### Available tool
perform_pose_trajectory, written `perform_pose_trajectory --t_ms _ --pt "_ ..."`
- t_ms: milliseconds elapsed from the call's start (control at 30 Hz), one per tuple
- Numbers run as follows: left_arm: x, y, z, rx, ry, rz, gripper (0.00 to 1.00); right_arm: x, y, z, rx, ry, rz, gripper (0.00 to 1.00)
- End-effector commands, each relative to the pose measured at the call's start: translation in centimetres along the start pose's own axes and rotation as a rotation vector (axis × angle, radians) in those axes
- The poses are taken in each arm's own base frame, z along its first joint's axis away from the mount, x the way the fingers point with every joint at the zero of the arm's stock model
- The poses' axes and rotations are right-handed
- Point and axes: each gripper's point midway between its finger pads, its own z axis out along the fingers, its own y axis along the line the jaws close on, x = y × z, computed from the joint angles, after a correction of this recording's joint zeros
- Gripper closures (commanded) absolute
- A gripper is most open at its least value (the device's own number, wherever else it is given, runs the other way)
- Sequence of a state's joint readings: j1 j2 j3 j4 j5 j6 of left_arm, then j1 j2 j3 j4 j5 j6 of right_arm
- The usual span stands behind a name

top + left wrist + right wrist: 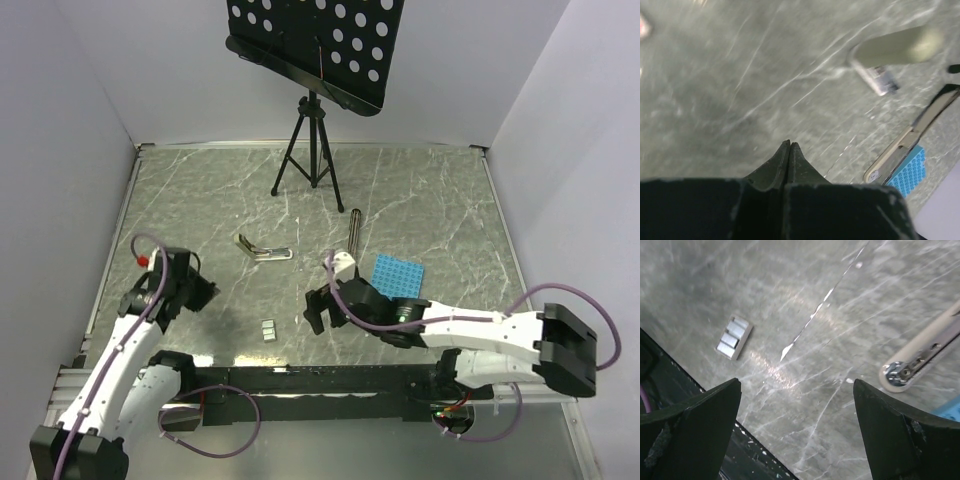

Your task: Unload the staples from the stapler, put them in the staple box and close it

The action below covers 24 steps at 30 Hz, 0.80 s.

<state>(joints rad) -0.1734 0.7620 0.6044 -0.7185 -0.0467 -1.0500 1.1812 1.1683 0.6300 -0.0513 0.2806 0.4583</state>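
Observation:
The stapler [262, 250] lies open in a V on the grey marble table, left of centre; in the left wrist view it shows blurred at the upper right [890, 50]. The staples [268, 329], small silver blocks side by side, lie near the front edge and show in the right wrist view [733, 337]. My left gripper [203, 291] is shut and empty [790, 145], well left of the staples and the stapler. My right gripper [315, 311] is open and empty [796, 385], just right of the staples and over bare table.
A thin rod [355, 228] with a shiny end [897, 372] lies right of the stapler, beside a blue perforated plate [398, 274]. A tripod music stand [312, 140] stands at the back. The black front rail [300, 378] runs along the near edge.

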Motion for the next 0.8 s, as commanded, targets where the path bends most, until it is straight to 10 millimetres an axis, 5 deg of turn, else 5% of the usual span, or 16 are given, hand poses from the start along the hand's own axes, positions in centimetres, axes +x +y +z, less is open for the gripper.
perform_pose_trajectory --t_ms 0,533,767 --pt "3.9 3.3 0.2 -0.076 0.117 -0.184 0.99 -2.9 -0.3 -1.7 -0.007 -0.163 0.073 0.00" --pt "11.3 7.2 2.7 -0.269 0.337 -0.143 0.99 -2.4 -1.9 -4.0 -0.019 -0.232 0.081 0.00" --pt "14.0 4.1 3.1 -0.188 0.394 -0.126 0.99 -2.3 -2.0 -4.0 -0.017 -0.227 0.077 0.00"
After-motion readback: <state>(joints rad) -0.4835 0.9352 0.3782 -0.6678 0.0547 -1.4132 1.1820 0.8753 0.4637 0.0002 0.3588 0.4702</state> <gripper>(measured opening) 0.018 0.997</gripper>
